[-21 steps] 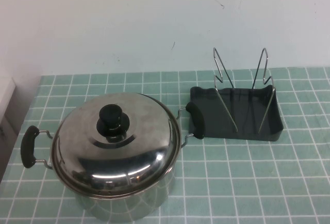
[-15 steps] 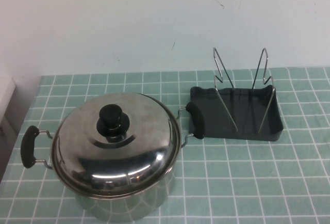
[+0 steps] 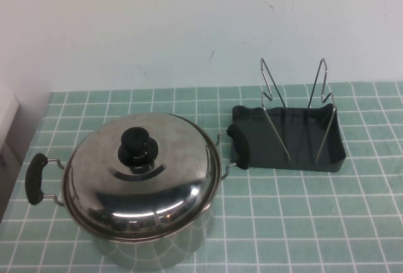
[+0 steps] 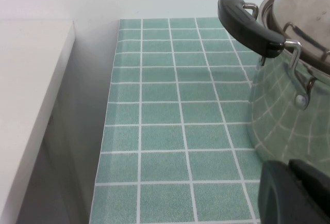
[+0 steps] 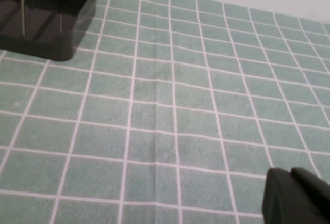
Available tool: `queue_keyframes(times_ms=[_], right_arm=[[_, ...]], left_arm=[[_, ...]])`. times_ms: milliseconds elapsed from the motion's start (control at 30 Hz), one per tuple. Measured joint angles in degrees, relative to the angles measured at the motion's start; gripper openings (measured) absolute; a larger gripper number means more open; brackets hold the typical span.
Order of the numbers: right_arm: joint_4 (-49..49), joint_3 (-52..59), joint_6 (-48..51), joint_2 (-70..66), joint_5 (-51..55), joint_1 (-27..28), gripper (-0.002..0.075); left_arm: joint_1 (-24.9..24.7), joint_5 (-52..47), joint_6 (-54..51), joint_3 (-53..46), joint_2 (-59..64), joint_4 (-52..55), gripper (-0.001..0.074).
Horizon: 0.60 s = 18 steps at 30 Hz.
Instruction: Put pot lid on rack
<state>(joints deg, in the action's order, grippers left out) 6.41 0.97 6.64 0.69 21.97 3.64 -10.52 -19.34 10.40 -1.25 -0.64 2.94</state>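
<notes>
The shiny domed pot lid (image 3: 141, 182) with its black knob (image 3: 138, 147) sits on the steel pot (image 3: 148, 248) at the table's front left. To the pot's right stands the dark grey rack (image 3: 286, 141), its two silver wire loops (image 3: 276, 106) rising upright. Neither arm shows in the high view. In the left wrist view my left gripper (image 4: 291, 182) is shut and holds nothing; it hovers low beside the pot's wall (image 4: 289, 115), below a black handle (image 4: 247, 22). My right gripper (image 5: 294, 190) is shut and empty over bare tiles, with the rack's corner (image 5: 51, 28) far off.
Green tiled cloth (image 3: 315, 210) covers the table. A white ledge (image 4: 26, 105) runs along the table's left edge. A pale wall (image 3: 189, 27) stands behind the table.
</notes>
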Motion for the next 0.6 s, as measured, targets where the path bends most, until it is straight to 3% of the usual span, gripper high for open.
queue_keyframes(times_ms=[400, 600], right_arm=[[1.4, 0.3, 0.0, 0.0, -1.4, 0.0, -0.0003], [1.5, 0.6, 0.0, 0.0, -11.0, 0.0, -0.0003]], left_arm=[[0.0, 1.3, 0.0, -0.1, 0.0, 0.1, -0.0003], [0.0, 11.2, 0.0, -0.3, 0.0, 1.8, -0.0003]])
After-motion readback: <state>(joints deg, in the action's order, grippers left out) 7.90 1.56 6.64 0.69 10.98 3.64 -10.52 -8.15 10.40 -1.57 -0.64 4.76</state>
